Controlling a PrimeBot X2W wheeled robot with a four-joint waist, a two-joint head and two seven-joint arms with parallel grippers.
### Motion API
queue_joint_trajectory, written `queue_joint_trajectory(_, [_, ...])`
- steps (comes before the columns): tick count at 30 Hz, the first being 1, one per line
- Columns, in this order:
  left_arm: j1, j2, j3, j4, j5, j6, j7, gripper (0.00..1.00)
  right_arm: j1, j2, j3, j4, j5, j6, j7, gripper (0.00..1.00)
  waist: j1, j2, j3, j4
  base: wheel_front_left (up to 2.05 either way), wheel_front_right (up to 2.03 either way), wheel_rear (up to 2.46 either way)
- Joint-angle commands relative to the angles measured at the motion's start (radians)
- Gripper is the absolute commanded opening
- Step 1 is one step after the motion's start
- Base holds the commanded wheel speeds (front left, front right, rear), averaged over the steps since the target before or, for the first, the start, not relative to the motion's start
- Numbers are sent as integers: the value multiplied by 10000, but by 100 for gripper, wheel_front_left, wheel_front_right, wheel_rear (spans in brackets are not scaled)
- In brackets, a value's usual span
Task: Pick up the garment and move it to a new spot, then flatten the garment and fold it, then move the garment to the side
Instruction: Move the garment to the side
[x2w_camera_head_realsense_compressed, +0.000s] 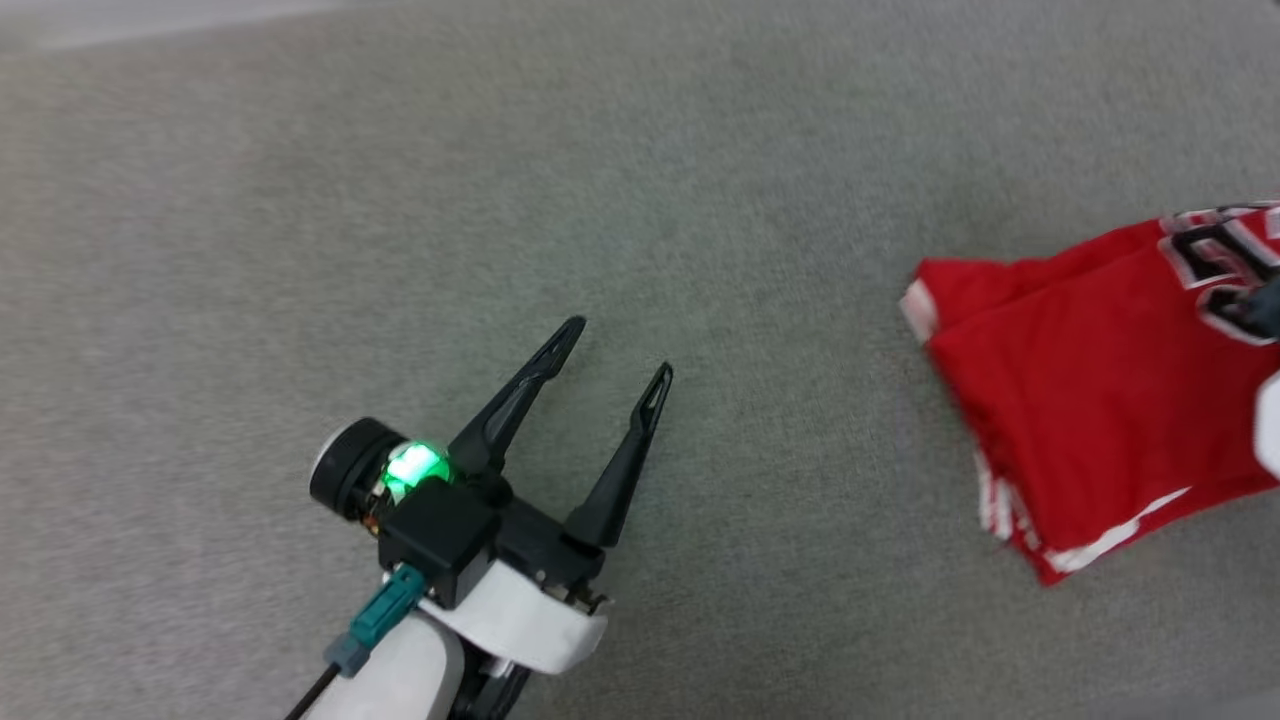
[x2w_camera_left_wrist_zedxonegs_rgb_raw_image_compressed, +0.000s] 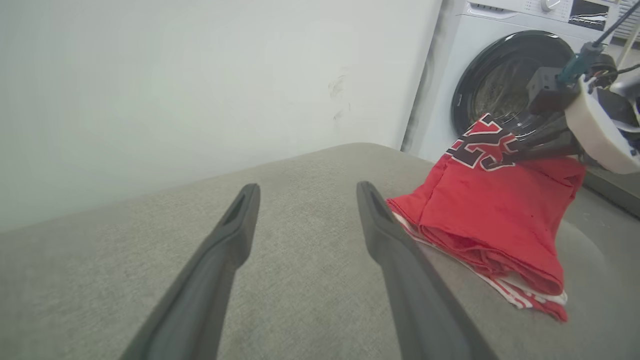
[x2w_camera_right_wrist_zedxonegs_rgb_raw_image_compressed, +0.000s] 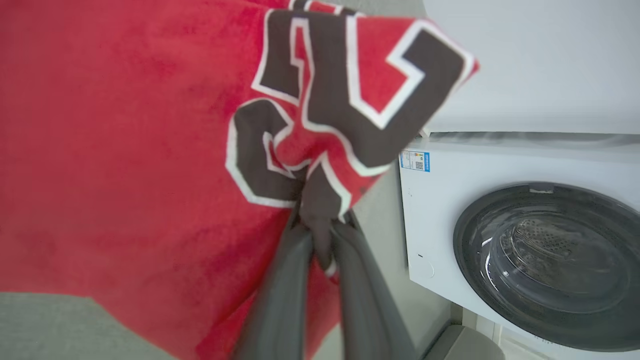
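Your left gripper (x2w_camera_head_realsense_compressed: 618, 348) sits with fingers spread wide, holding nothing, pointing up and right in the head view. Your right gripper (x2w_camera_right_wrist_zedxonegs_rgb_raw_image_compressed: 320, 240) has its fingers pinched together on the garment (x2w_camera_right_wrist_zedxonegs_rgb_raw_image_compressed: 125, 150).

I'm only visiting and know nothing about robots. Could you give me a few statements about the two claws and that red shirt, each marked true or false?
1. The right gripper is shut on the garment, at its black lettering. True.
2. The left gripper grips the garment too. False: it is open, with nothing in it, apart from the garment.
3. The garment lies spread flat in one layer. False: it is folded in layers, with the lettered part lifted.
4. A washing machine stands beside the grey surface. True.
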Motion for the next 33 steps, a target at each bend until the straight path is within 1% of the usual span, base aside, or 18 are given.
queue_joint_trajectory(1, [-386, 113, -128, -72, 95, -15, -21, 100, -210, -251, -229, 369, -87, -14, -231, 0, -2, 0, 1090, -750, 0, 0, 0])
queue_joint_trajectory(6, [-1096, 437, -491, -231, 180, -16, -21, 100, -329, -520, -952, 1628, -243, -16, -993, 0, -2, 0, 1970, -1035, 0, 0, 0])
queue_joint_trajectory(10, [-1547, 690, -733, -277, 208, -15, -21, 100, -576, -507, -1500, 2776, -306, -16, -1909, 0, -2, 0, 2499, -1159, 0, 0, 0])
queue_joint_trajectory(16, [-1964, 910, -940, -301, 248, -16, -21, 100, -1183, -159, -2292, 4583, -763, -16, -3249, 0, -2, 0, 3021, -1155, 0, 0, 0])
queue_joint_trajectory(21, [-2097, 1029, -1018, -249, 235, -15, -20, 100, -1680, 203, -2773, 5822, -1263, -16, -3854, 0, -2, 0, 3215, -1050, 0, 0, 0])
queue_joint_trajectory(25, [-2079, 981, -1005, -223, 215, -15, -18, 100, -1901, 472, -3035, 6540, -1398, -16, -4117, 0, -2, 0, 3131, -908, 0, 0, 0])
queue_joint_trajectory(26, [-2031, 935, -971, -215, 208, -15, -18, 100, -1986, 497, -3100, 6627, -1504, -16, -4198, 32, -2, 0, 3064, -874, 0, 0, 0])
queue_joint_trajectory(27, [-1953, 895, -944, -210, 190, -15, -20, 100, -2018, 557, -3149, 6707, -1553, -16, -4277, 100, -2, 0, 2975, -845, 0, 0, 0])
queue_joint_trajectory(30, [-1823, 792, -901, -190, 152, -15, -20, 100, -2032, 698, -3170, 6802, -1658, -14, -4379, 100, -2, 0, 2749, -797, 0, 0, 0])
queue_joint_trajectory(33, [-1608, 590, -717, -153, 42, -15, -21, 100, -2099, 782, -3172, 6724, -1727, -16, -4519, 100, -2, 0, 2237, -695, 0, 0, 0])
